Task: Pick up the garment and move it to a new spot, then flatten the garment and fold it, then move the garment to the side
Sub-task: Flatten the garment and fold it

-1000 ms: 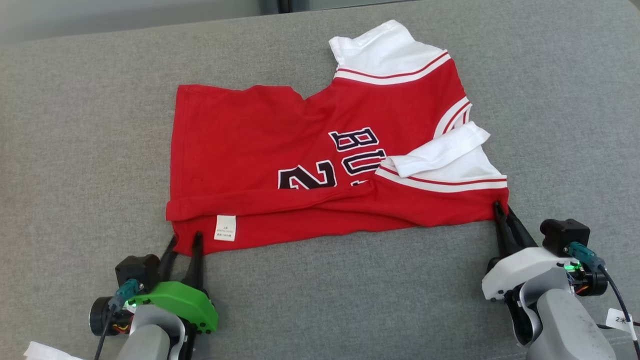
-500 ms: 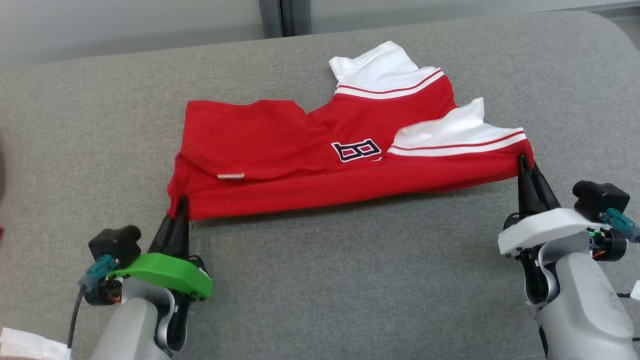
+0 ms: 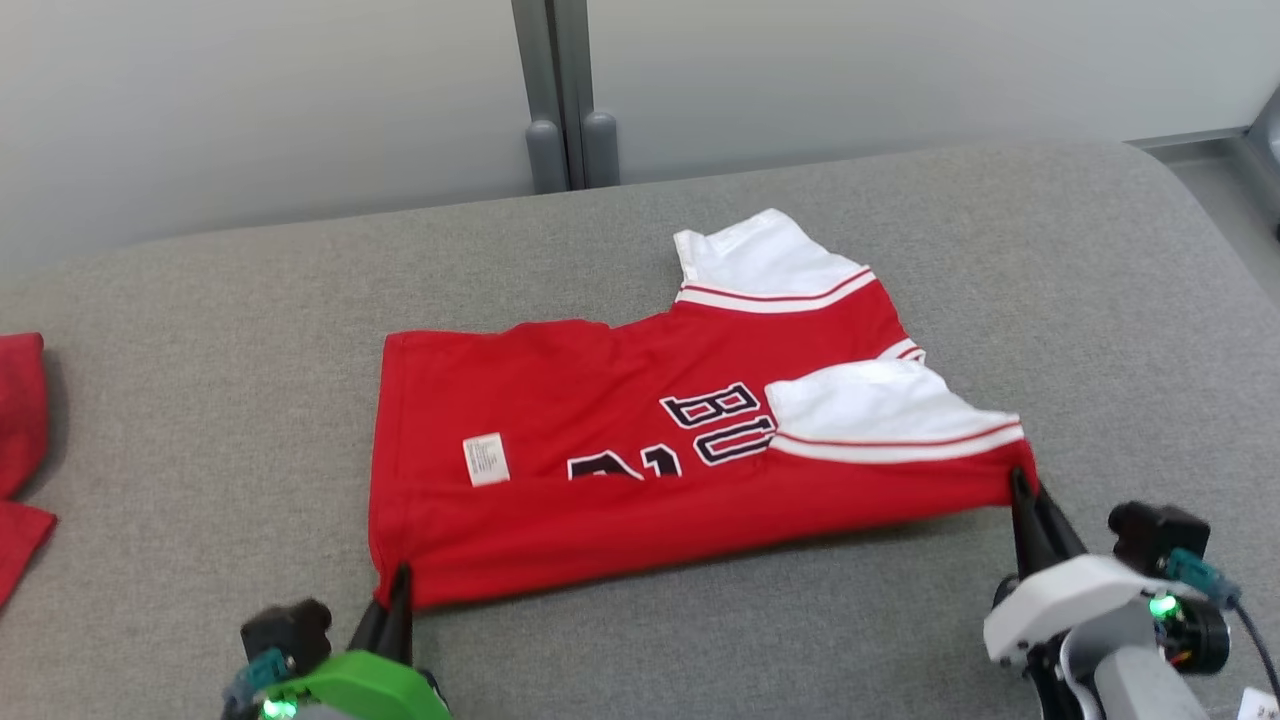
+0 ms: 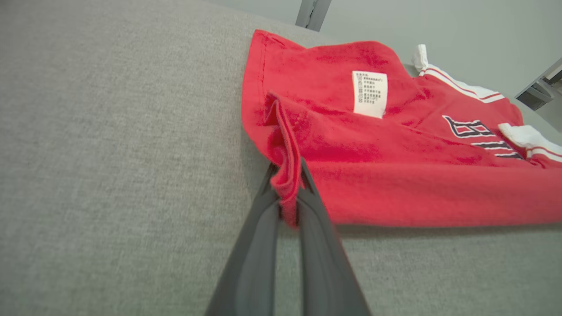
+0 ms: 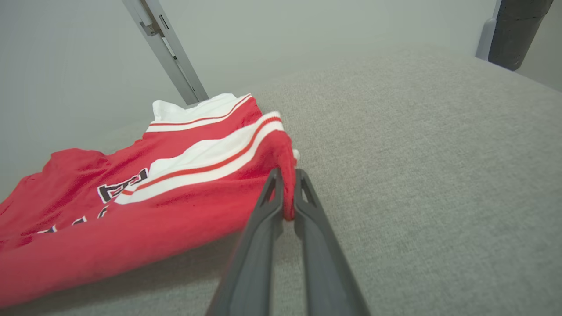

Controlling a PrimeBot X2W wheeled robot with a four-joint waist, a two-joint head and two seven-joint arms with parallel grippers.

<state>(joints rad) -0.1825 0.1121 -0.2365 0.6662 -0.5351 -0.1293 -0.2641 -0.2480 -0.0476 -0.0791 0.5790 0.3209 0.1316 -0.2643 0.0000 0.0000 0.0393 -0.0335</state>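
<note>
The garment (image 3: 600, 440) is a red jersey with white striped sleeves, dark lettering and a white care label, lying across the grey cushion. Its near edge hangs lifted between my two grippers. My left gripper (image 3: 400, 580) is shut on the near left corner, and the left wrist view shows red cloth (image 4: 307, 145) bunched between the left gripper (image 4: 287, 169) tips. My right gripper (image 3: 1020, 485) is shut on the near right corner below the white sleeve; in the right wrist view the garment (image 5: 131, 210) is pinched in the right gripper (image 5: 286, 175).
The grey cushion (image 3: 200, 350) spreads wide on all sides. Another red cloth (image 3: 20, 440) lies at its far left edge. A pale wall with a grey post (image 3: 555, 95) stands behind the cushion.
My left gripper has shut on the garment's near left corner. Both grippers lifted the near edge and carried it away from me. The camera tilted up, bringing the wall into view.
</note>
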